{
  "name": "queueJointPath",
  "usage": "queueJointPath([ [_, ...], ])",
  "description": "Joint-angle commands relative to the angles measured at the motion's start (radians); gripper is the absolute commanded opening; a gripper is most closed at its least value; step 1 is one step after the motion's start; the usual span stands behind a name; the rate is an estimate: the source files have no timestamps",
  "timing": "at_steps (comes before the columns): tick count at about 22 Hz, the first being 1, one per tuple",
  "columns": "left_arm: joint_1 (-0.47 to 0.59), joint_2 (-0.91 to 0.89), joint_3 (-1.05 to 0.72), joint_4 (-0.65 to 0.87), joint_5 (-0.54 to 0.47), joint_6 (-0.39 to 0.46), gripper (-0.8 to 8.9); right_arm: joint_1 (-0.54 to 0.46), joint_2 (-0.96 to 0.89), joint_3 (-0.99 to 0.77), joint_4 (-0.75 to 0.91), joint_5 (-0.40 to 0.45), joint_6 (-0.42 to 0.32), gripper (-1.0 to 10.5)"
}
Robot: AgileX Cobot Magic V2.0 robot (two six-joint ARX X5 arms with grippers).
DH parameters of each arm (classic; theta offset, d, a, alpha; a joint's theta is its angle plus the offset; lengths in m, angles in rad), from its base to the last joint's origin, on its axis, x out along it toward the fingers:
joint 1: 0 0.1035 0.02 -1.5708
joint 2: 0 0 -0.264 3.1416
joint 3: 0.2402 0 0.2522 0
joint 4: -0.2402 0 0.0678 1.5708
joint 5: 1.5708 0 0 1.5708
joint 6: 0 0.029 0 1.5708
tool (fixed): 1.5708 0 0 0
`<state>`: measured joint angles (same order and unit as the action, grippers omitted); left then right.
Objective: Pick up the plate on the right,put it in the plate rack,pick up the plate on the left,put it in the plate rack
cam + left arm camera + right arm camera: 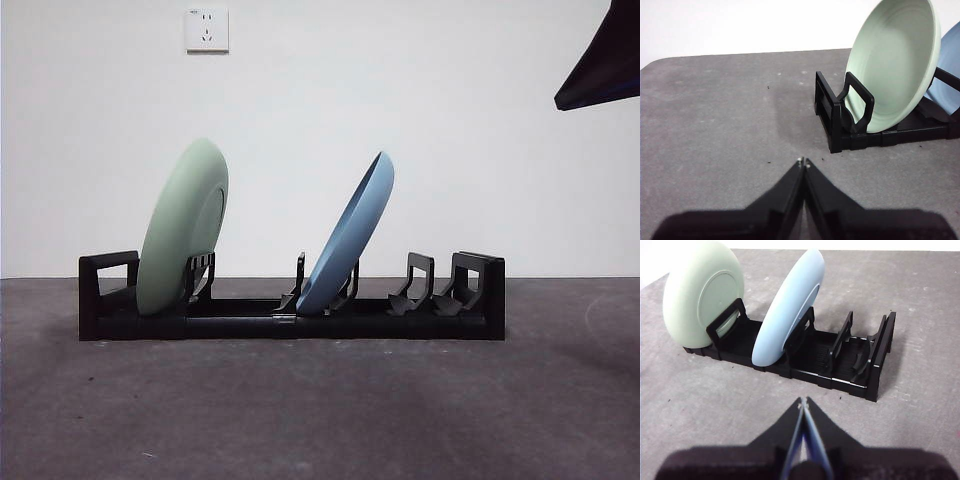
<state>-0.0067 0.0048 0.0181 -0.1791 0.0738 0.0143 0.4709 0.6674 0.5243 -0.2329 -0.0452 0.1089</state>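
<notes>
The long black plate rack stands across the table with two plates leaning in it. A pale green plate sits in the slots near the rack's left end. A light blue plate leans in the middle slots. My left gripper is shut and empty, hovering over bare table off the rack's green-plate end. My right gripper is shut and empty too, on the table side of the rack, apart from it.
A dark arm tip shows at the front view's top right corner. The grey table runs in front of the rack. A white wall with a socket stands behind.
</notes>
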Motion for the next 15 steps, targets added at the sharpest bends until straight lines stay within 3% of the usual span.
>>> queueJointPath([
  [1, 0.003, -0.003, -0.014, -0.001, 0.004, -0.007, -0.03, 0.000, -0.001, -0.009, 0.004, 0.000, 0.001, 0.0],
  [4, 0.003, -0.003, -0.014, -0.001, 0.004, -0.007, -0.03, -0.001, -0.014, -0.009, -0.023, 0.000, -0.003, 0.0],
  [6, 0.003, -0.003, -0.014, 0.000, 0.004, -0.007, -0.03, -0.034, -0.076, -0.009, -0.078, 0.025, -0.063, 0.0],
  [10, 0.003, -0.003, -0.014, 0.000, 0.004, -0.007, -0.03, -0.171, -0.244, -0.031, -0.119, 0.018, -0.087, 0.0],
  [15, 0.003, -0.003, -0.014, 0.000, 0.004, -0.007, -0.03, -0.316, -0.484, -0.167, -0.055, -0.018, -0.153, 0.0],
])
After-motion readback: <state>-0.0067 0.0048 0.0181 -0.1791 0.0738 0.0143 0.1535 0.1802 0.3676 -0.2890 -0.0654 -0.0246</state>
